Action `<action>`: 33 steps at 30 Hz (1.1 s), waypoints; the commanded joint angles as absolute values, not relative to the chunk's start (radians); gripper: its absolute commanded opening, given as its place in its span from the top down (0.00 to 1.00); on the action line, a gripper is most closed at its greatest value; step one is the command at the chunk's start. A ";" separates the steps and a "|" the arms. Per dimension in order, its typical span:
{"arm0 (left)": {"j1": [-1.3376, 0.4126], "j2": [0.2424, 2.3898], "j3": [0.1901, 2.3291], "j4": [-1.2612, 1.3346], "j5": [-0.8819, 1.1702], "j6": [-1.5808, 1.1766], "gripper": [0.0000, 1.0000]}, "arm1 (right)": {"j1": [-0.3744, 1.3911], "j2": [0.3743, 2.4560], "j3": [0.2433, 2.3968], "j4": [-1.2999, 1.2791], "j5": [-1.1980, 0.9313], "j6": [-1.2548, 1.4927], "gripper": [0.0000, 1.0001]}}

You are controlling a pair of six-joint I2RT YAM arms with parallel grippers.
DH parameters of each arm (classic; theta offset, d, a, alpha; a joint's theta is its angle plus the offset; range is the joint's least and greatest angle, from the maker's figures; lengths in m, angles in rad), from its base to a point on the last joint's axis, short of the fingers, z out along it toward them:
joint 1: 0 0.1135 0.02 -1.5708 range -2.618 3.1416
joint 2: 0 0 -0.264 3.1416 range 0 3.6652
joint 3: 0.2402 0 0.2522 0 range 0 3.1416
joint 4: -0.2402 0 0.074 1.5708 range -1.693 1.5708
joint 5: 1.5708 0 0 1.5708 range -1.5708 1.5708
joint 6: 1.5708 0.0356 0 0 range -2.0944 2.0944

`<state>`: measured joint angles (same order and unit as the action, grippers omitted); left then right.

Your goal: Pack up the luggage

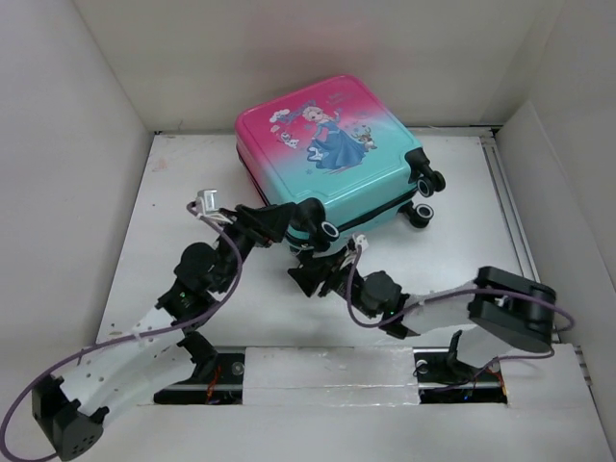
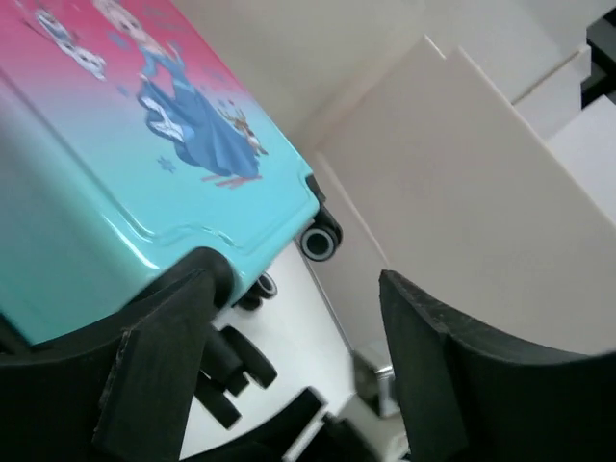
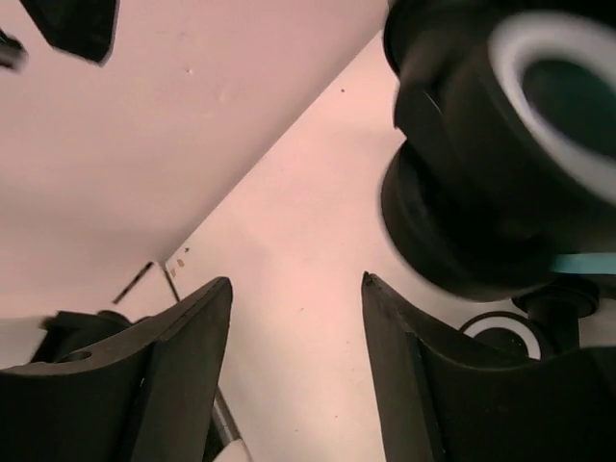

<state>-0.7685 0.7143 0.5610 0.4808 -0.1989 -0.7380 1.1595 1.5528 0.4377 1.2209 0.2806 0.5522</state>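
White table [image 1: 192, 192] from above: the closed luggage [image 1: 327, 154] lies flat toward 12 o'clock, picture side up. Left wrist: left jaws wide apart, holding nothing, luggage at 10 o'clock. Right wrist: right jaws wide apart, empty, a black wheel [image 3: 462, 192] at 2 o'clock.

the luggage [image 1: 327, 159] fades pink to turquoise under a blue-gowned cartoon princess print.

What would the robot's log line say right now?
luggage: closed, flat on table | left fingers: open, empty | right fingers: open, by wheel
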 commanded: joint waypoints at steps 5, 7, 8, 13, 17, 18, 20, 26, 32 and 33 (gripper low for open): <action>-0.767 0.689 0.421 0.359 -0.284 -0.680 0.65 | 1.160 1.165 0.500 0.584 0.403 0.545 0.36; -0.790 0.710 0.340 0.386 -0.261 -0.680 0.72 | 1.160 1.054 0.523 0.405 0.475 0.534 0.34; -0.816 0.727 0.313 0.406 -0.261 -0.680 0.73 | 1.160 1.027 0.546 0.362 0.491 0.522 0.34; -0.946 0.836 0.258 0.520 -0.334 -0.629 0.69 | 1.102 0.971 0.606 0.256 0.462 0.482 0.32; -0.979 0.952 0.313 0.567 -0.380 -0.586 0.59 | 1.071 0.997 0.661 0.222 0.404 0.459 0.32; -0.979 0.995 0.337 0.577 -0.408 -0.586 0.55 | 1.071 1.008 0.675 0.222 0.382 0.459 0.32; -0.979 1.040 0.348 0.620 -0.436 -0.563 0.53 | 1.071 1.021 0.690 0.222 0.359 0.450 0.32; -0.979 1.179 0.410 0.660 -0.546 -0.523 0.51 | 1.062 1.078 0.739 0.222 0.307 0.440 0.30; -0.979 1.232 0.457 0.670 -0.630 -0.503 0.51 | 1.062 1.149 0.791 0.207 0.296 0.411 0.23; -0.979 1.242 0.457 0.670 -0.641 -0.503 0.51 | 1.062 1.160 0.816 0.207 0.296 0.411 0.22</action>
<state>-0.9752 1.2293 0.4057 0.6071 -0.5678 -0.5304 1.0676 1.1301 0.7334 0.1806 0.3244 0.4370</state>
